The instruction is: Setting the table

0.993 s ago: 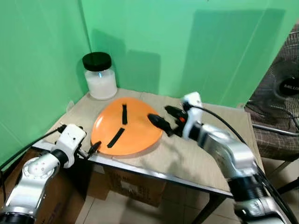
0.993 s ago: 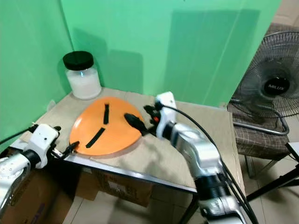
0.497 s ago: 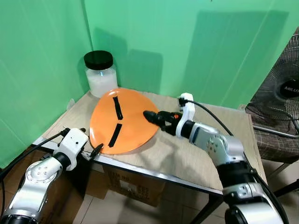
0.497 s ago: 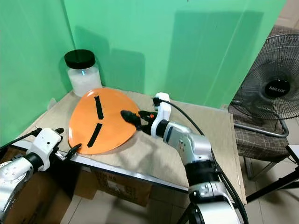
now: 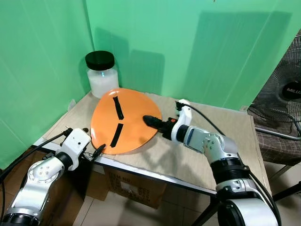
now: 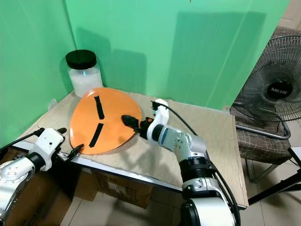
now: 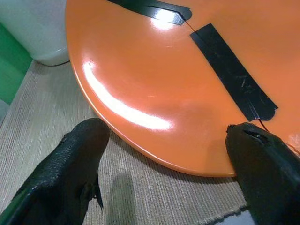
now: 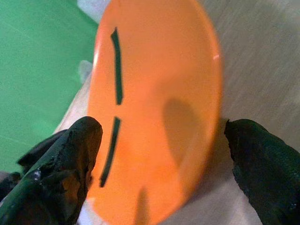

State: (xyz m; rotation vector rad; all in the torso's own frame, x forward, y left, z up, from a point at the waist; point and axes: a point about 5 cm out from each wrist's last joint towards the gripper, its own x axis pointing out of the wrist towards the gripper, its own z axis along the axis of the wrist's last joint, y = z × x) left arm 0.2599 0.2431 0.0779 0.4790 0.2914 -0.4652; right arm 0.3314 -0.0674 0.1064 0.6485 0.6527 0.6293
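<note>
Both pairs of jaws stand spread, gripping nothing. The right gripper, at the centre of the left eye view, has its black fingers reaching onto the right part of the orange plate, and in the right wrist view the two fingertips sit wide apart on either side of the plate. The left gripper, in the lower left of the frame, sits at the table's near edge just beside the plate's lower rim; in the left wrist view its fingers are apart with the rim between them.

The plate is tilted up on the woven mat, its near rim down on the mat and its far side raised toward the green wall. Two strips of black tape run across its face. Behind it, in the upper left, stands a glass jar with a black lid. The table fills the middle of the frame, and a fan stands at the right edge.
</note>
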